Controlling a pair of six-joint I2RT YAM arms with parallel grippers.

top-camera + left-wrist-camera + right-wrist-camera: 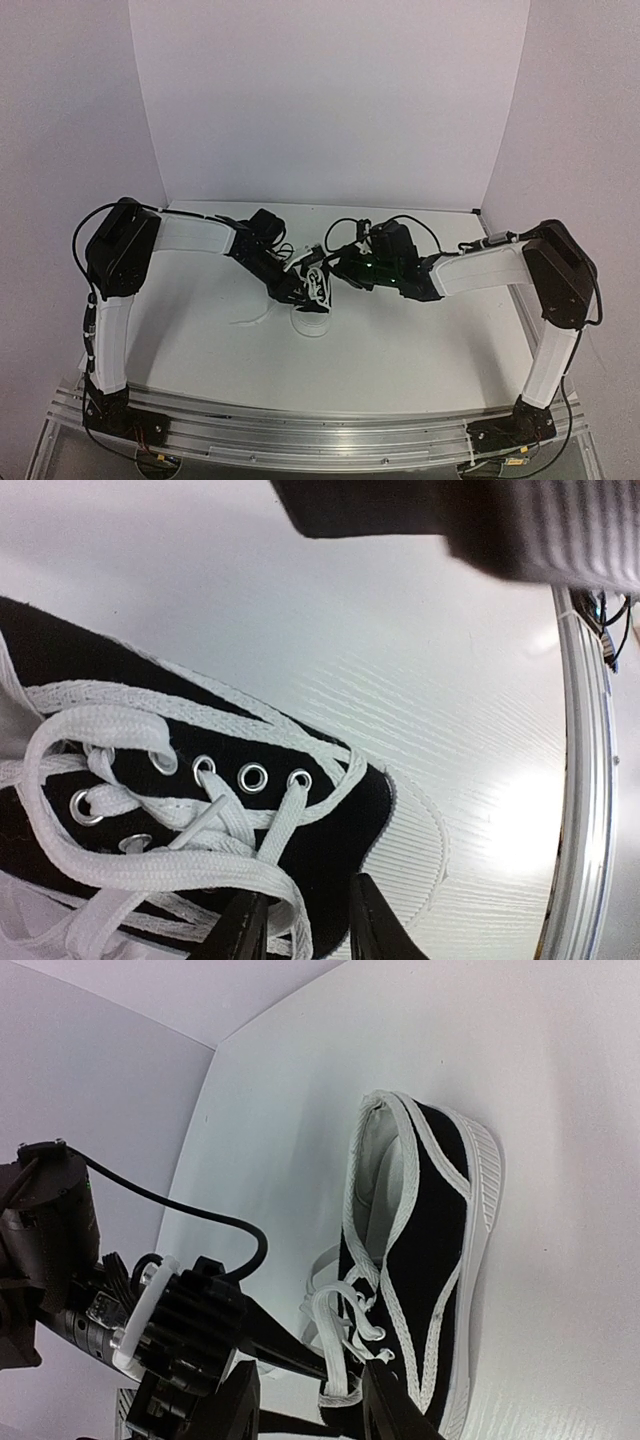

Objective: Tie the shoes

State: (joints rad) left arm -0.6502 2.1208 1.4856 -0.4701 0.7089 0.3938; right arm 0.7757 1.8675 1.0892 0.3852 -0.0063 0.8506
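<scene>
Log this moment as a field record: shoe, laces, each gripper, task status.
shoe: black sneaker, white toe cap, on the white table, toe toward the arm bases
laces: white, threaded through the eyelets, loose, no finished bow seen
left gripper: open, fingers straddling a lace near the toe
right gripper: open, at the lacing end of the shoe
status: not yet tied

Sneaker (345, 815) matt black canvas; laces (130, 865) woven cloth; eyelets (252, 776) shiny metal; table (400, 630) smooth, glossy.
</scene>
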